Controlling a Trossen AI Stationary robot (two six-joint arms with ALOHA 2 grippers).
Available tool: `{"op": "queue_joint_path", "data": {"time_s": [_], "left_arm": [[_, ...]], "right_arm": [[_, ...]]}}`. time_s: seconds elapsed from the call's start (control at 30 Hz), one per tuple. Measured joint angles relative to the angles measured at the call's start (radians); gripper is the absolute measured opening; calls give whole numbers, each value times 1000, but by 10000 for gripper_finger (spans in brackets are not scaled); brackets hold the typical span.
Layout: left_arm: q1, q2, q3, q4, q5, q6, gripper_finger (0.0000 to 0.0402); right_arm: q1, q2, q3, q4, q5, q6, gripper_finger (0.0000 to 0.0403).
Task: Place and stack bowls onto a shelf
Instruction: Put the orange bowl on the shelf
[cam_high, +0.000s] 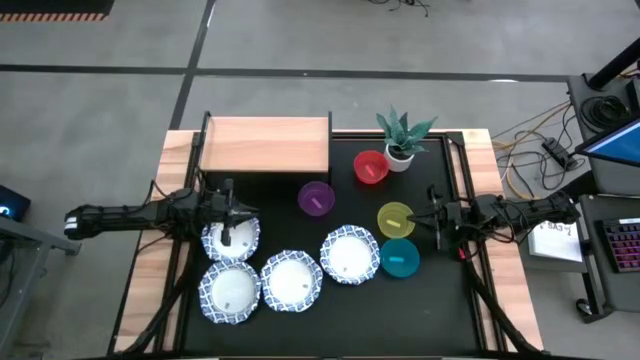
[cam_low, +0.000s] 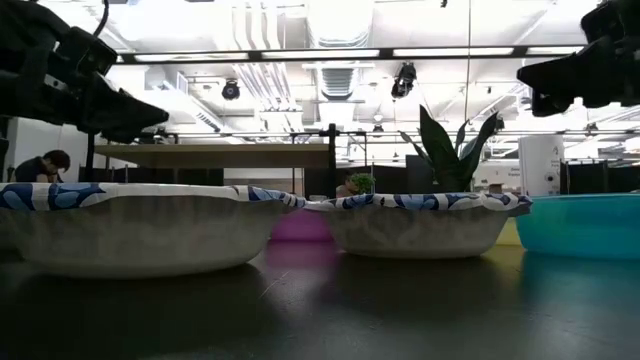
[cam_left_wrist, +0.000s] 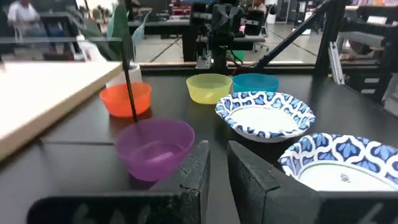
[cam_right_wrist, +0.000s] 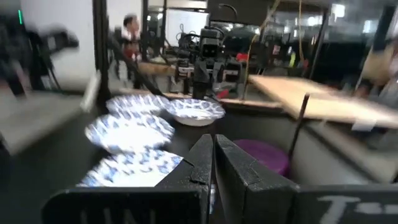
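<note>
Shelf sits bare at the back left of the tabletop, nothing stacked yet. All eight bowls are down on the black mat: four patterned white ones in front, the purple bowl just off the shelf's near corner, red, yellow and teal to the right

Left claw hangs over the back-left patterned bowl, fingers nearly together with a thin gap, holding nothing. Right claw waits just beside the yellow bowl, fingers pressed together, also empty

My read: step in hand is the first pick, left arm on that patterned bowl. To do it well:
- spread the fingers before dropping
- pinch the wavy rim on the side nearest the arm, one finger inside, one outside
- lift clear of the neighbouring bowl, their rims almost touch
- set it flat at the shelf's far end so there's room for the rest

Risk: thin rim could slip or tilt
</note>
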Motion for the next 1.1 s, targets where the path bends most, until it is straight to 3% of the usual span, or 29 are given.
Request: {"op": "queue_joint_path", "data": {"time_s": [0.1,0.27,0.47,0.67,0.9,1.1], "left_arm": [[0,0,0,90,0,-18,39],[0,-1,0,293,-1,-200,39],[0,0,0,469,-1,-416,39],[0,0,0,525,-3,-411,39],[0,0,0,528,-104,-416,39],[-2,0,0,569,-105,-441,39]], "right_arm": [[0,0,0,58,10,187,9],[0,0,2,155,105,247,9],[-1,64,97,122,197,284,9],[-3,254,314,-81,318,316,9],[-3,486,612,-408,469,352,9],[-3,607,786,-517,500,345,9]]}}
